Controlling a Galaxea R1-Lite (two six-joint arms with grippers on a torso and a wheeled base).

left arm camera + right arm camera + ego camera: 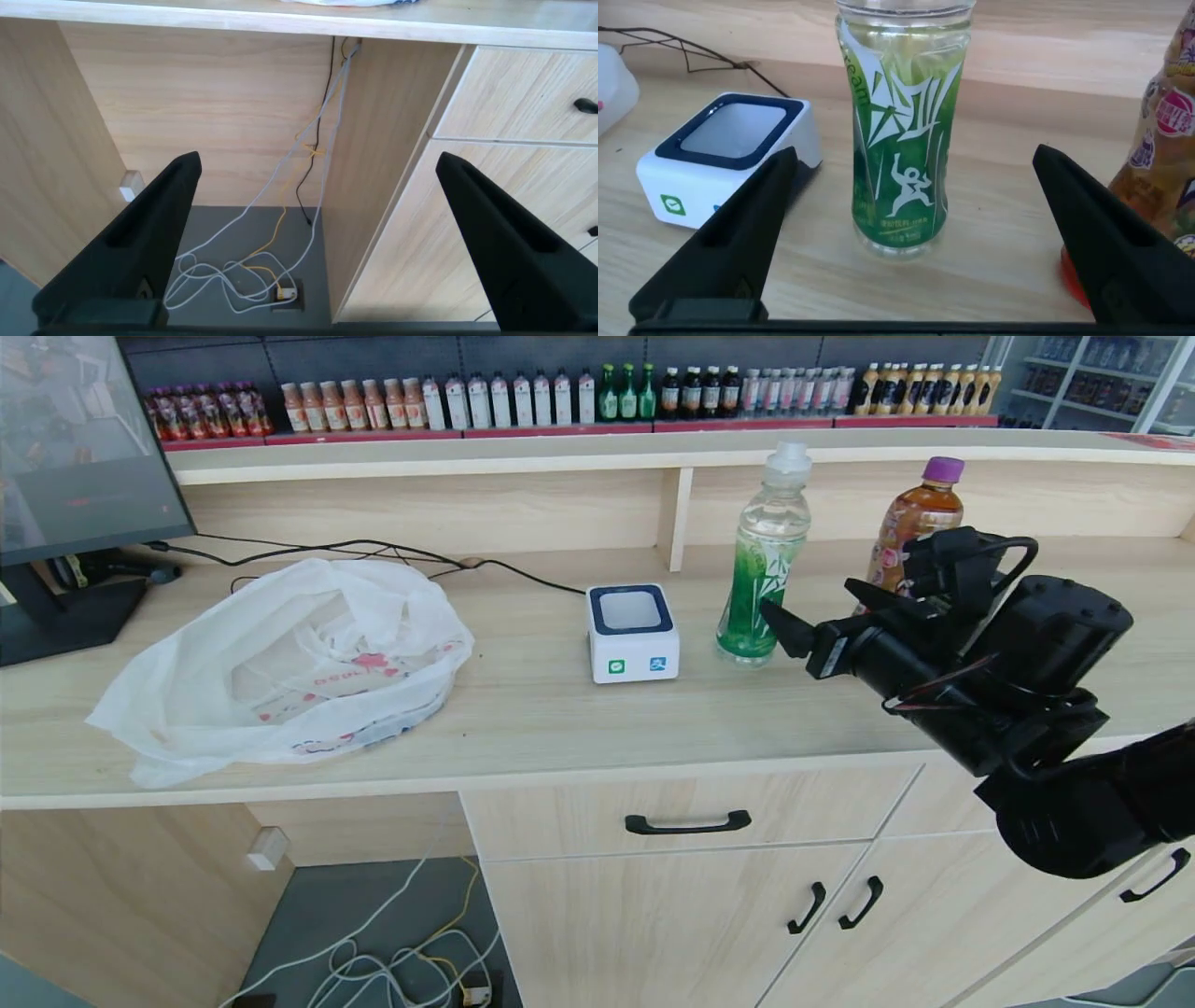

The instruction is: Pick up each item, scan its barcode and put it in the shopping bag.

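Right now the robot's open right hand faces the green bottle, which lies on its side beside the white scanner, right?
No: the green bottle stands upright beside the white scanner, as the right wrist view shows. The open right hand does face it.

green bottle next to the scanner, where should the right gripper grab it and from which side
Grip the green bottle at its narrowed labelled middle, coming in level from the counter's front edge. It stands upright, the scanner and purple-capped bottle sit to its sides, and the open right gripper faces it.
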